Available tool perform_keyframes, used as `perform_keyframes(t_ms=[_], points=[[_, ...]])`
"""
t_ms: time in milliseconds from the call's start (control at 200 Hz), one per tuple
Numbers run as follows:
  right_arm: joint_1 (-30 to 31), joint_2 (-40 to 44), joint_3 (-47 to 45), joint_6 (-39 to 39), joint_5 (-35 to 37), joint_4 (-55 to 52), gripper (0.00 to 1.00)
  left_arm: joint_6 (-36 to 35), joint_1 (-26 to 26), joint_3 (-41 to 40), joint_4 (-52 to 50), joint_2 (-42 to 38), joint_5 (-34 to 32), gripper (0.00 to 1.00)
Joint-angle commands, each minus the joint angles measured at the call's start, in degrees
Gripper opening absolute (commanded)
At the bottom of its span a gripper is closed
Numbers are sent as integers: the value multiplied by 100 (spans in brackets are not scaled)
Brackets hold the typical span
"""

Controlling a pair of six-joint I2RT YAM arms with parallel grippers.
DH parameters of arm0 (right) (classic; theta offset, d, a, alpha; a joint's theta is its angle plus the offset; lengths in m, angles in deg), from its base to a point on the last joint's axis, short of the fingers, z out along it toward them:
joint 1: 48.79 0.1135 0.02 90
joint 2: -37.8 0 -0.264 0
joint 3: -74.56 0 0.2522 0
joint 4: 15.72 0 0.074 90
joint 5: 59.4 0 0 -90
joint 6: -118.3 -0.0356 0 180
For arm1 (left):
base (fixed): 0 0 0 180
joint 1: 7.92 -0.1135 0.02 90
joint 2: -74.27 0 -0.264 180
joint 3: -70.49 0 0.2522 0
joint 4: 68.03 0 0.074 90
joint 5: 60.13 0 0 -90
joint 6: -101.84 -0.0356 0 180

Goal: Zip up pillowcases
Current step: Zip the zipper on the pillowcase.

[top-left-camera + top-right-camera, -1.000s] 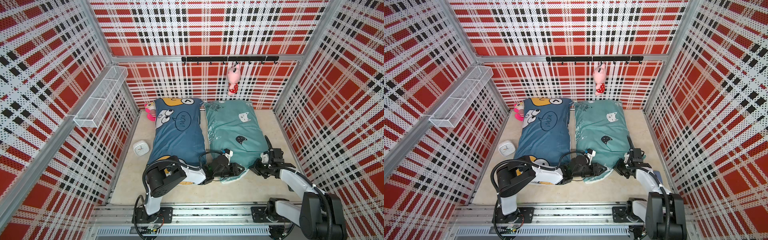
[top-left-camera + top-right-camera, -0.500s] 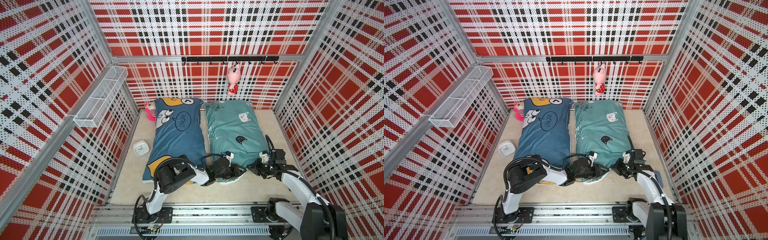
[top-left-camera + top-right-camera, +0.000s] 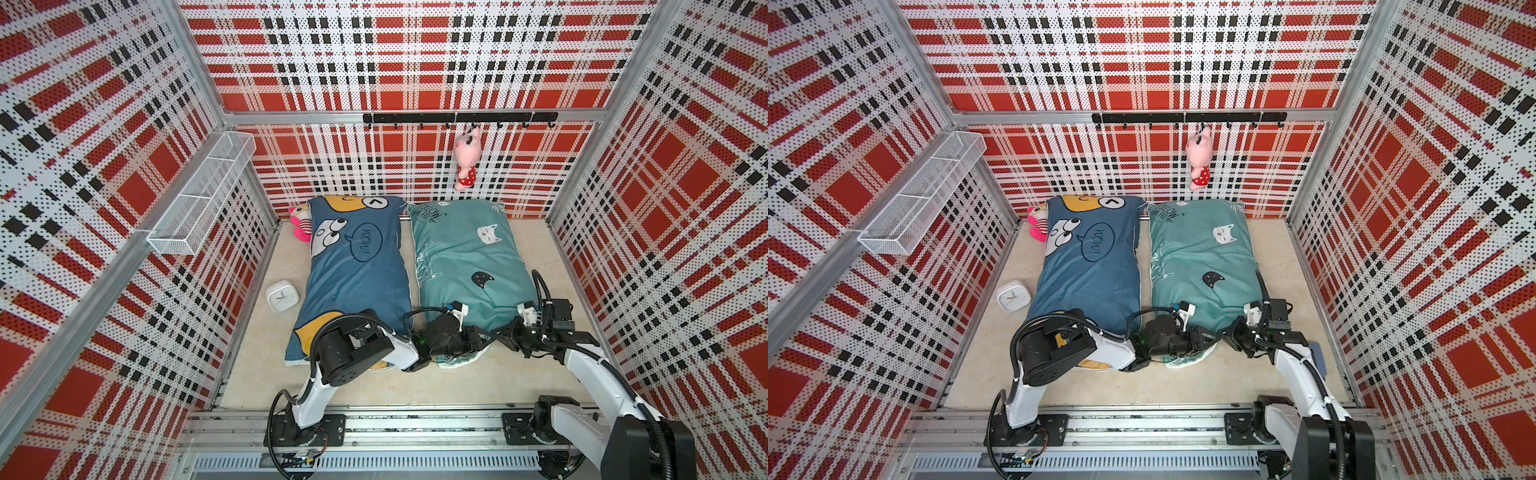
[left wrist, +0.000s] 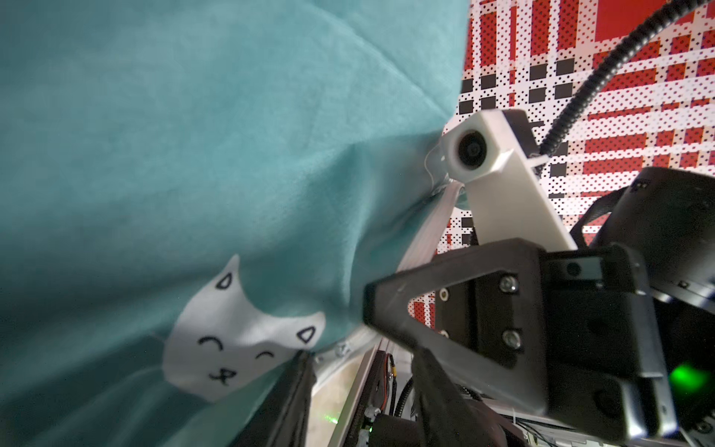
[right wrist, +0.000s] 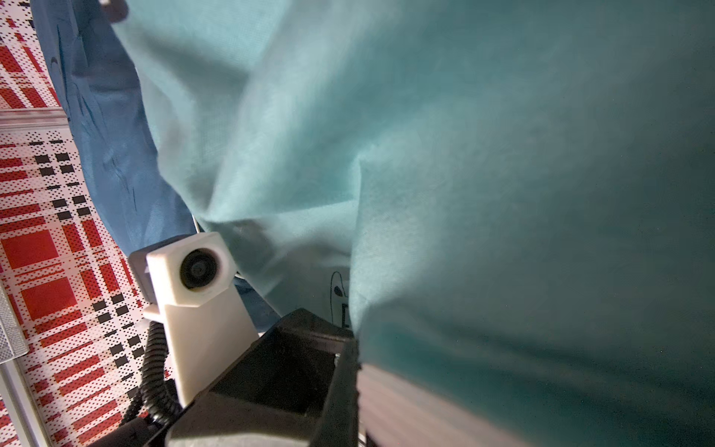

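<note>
In both top views: dark blue pillowcase [image 3: 357,282] [image 3: 1088,282] and teal pillowcase [image 3: 465,257] [image 3: 1200,257] side by side, lengthwise on the tabletop [image 3: 374,386], far ends near the back wall. At the teal one's near edge, toward its right corner: left pincer [image 3: 484,338] [image 3: 1210,337] and right pincer [image 3: 505,334] [image 3: 1230,332], tip to tip. White clock [image 3: 282,296] just left of the blue one. From the left wrist: teal fabric across most of the frame, a white cat head [image 4: 236,340] close to the left pincer [image 4: 360,360]; jaws partly apart, cloth against one finger [image 4: 298,387], tabletop visible through the gap; cannot tell whether anything sits gripped there. Closed tight on a pucker of the teal pillowcase's edge, beside a pale ribbed strip [image 4: 421,236]: right pincer [image 4: 367,305]. From the right wrist: teal cloth [image 5: 464,154] drawn into a ridge toward the lens, dark blue pillowcase [image 5: 112,154] behind, the left arm's wrist camera [image 5: 197,267] close by.
</note>
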Motion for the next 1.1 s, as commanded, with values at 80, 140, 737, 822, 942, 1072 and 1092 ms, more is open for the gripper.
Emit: perform_keyframes(t_ms=[80, 140, 737, 822, 942, 1072, 1092], points=[[47, 81, 128, -50, -93, -27, 0, 18, -30, 84, 225, 120, 25, 44], [47, 66, 129, 5, -4, -102, 0, 58, -38, 44, 286, 98, 16, 43], [24, -1, 103, 238, 312, -296, 0, 110, -69, -128, 368, -47, -37, 37], [18, 15, 78, 215, 274, -246, 0, 107, -57, -98, 368, -3, -28, 36], [-13, 47, 84, 169, 156, -219, 0, 148, -36, -83, 377, 55, -10, 37], [-99, 151, 59, 59, -118, -114, 0, 178, -22, -112, 453, 127, -19, 42], [-106, 154, 58, 50, -153, -107, 0, 186, -26, -103, 456, 136, -19, 43]])
